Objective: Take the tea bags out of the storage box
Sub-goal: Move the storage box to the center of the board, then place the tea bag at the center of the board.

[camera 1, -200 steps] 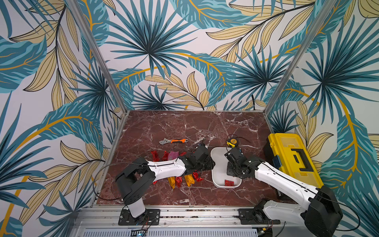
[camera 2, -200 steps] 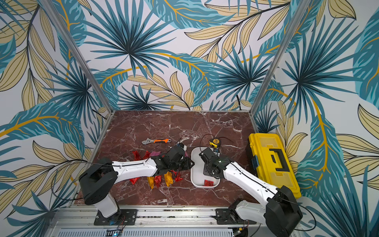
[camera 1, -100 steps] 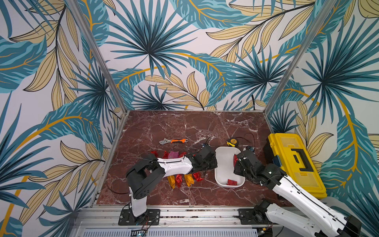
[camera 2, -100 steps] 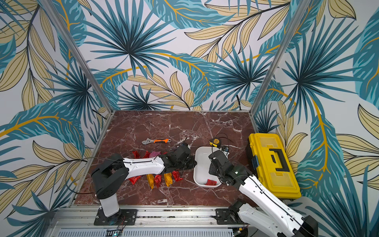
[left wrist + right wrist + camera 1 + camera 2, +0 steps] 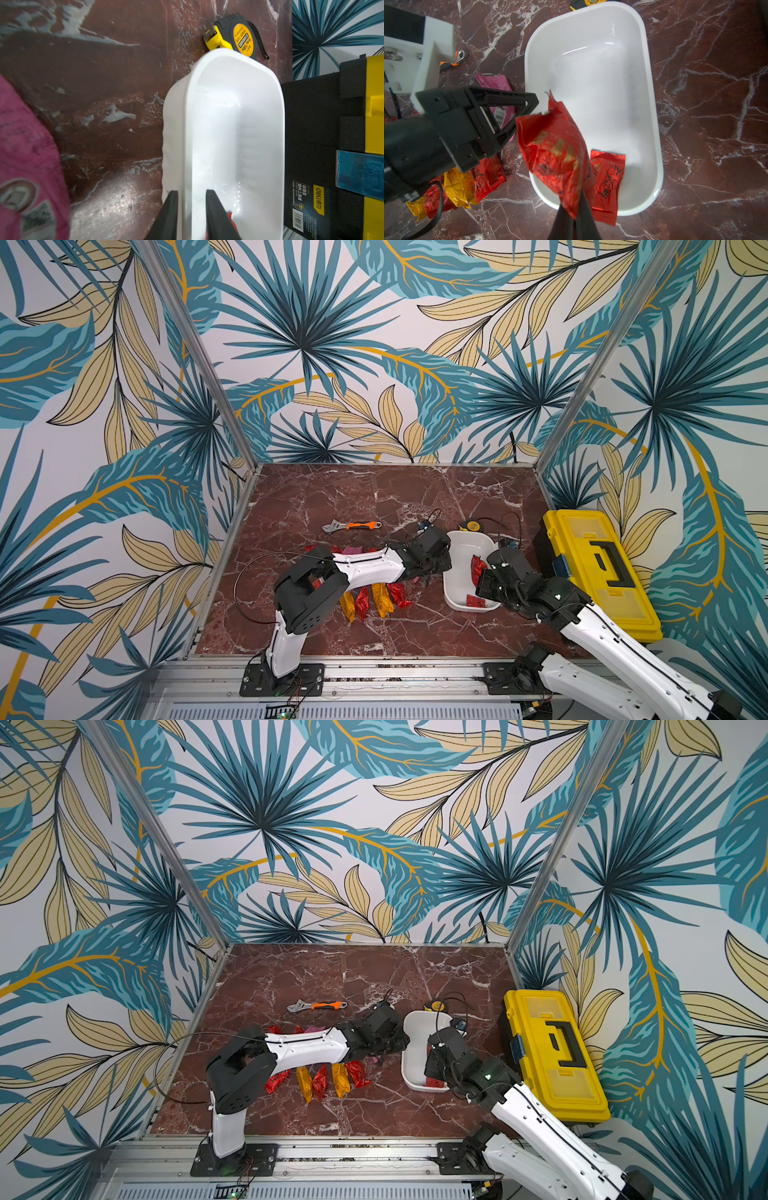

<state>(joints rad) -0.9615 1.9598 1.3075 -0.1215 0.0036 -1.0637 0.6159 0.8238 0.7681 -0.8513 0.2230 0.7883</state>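
The white storage box (image 5: 465,547) (image 5: 415,1027) (image 5: 591,72) sits right of the table's middle. My right gripper (image 5: 574,224) (image 5: 478,574) is shut on a crinkly red tea bag (image 5: 556,149) (image 5: 477,566), which hangs above the box. Another red tea bag (image 5: 608,176) (image 5: 473,600) (image 5: 436,1083) lies flat at the box's near end. My left gripper (image 5: 192,192) (image 5: 446,568) is open, its fingers either side of the box's left wall (image 5: 187,145). Red and yellow tea bags (image 5: 374,597) (image 5: 324,1079) lie in a row on the table left of the box. A pink one (image 5: 496,83) lies there too.
An orange-handled wrench (image 5: 353,526) lies behind the left arm. A yellow tape measure (image 5: 471,526) (image 5: 241,35) sits against the box's far end. The big yellow toolbox (image 5: 598,568) (image 5: 374,93) stands close on the box's right side.
My right gripper is still over the box with the red tea bag, and its arm has drawn back to the right. My left gripper has shifted right onto the box's left wall.
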